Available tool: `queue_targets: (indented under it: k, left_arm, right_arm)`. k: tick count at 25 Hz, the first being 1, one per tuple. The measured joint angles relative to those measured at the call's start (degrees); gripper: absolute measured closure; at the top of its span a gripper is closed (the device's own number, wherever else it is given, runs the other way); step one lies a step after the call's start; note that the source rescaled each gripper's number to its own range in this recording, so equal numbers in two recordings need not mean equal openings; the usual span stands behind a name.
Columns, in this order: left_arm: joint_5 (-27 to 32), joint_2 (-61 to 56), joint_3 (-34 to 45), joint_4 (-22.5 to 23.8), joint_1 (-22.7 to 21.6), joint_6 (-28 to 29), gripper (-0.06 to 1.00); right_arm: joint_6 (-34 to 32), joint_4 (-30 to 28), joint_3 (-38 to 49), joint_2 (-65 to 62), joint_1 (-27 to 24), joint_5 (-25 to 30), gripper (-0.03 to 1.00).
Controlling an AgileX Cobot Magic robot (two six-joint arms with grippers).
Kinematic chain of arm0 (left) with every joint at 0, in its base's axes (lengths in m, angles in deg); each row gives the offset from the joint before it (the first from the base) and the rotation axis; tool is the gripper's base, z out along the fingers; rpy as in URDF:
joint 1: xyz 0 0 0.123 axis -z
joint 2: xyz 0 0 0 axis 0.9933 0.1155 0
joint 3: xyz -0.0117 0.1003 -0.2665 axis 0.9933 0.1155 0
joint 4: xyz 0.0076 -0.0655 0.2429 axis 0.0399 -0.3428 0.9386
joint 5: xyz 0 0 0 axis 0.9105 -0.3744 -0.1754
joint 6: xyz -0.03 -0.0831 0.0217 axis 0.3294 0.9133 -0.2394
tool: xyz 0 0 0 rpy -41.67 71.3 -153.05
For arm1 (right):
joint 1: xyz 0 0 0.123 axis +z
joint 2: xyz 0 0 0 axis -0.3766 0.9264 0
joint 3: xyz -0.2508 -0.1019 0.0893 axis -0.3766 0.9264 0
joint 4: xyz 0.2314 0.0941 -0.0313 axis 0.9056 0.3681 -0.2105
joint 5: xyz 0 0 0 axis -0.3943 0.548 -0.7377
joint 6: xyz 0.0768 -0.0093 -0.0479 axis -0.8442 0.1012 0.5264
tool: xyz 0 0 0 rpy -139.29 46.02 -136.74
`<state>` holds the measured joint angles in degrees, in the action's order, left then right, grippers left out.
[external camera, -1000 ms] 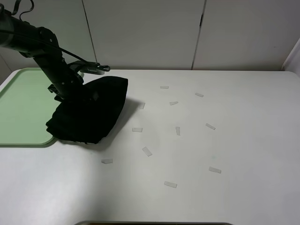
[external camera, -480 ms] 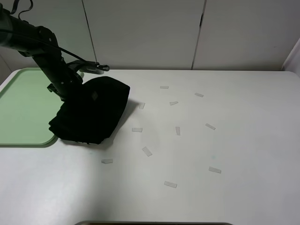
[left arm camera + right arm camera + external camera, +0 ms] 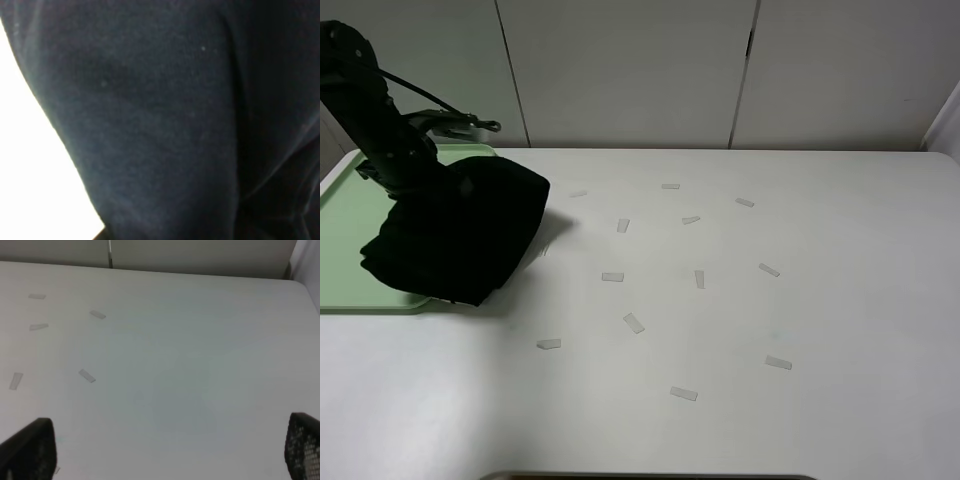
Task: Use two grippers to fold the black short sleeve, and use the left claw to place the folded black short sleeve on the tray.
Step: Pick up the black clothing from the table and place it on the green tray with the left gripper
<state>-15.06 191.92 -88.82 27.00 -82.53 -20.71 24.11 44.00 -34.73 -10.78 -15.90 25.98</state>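
Over tray [image 3: 345,215] edge: black short sleeve [image 3: 455,235], plain rumpled bundle, gripped by left claw [image 3: 415,175].

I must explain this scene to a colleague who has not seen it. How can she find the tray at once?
Start at the white table and go to its far left edge. The tray lies there, flat and light green with a low rim, partly covered by the black short sleeve in the left claw. It is the only green thing.
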Motion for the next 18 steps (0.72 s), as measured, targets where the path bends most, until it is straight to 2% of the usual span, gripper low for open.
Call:
queue_targets:
  k: [9, 18]
  left_arm:
    - [0.29, -0.20, -0.39, 3.55, -6.78, 0.00, 0.78]
    - [-5.08, -0.20, -0.39, 5.99, -13.76, -1.61, 0.78]
  right_arm:
    - [0.00, 0.00, 0.00, 0.00, 0.00, 0.00, -0.03]
    - [0.00, 0.00, 0.00, 0.00, 0.00, 0.00, -0.03]
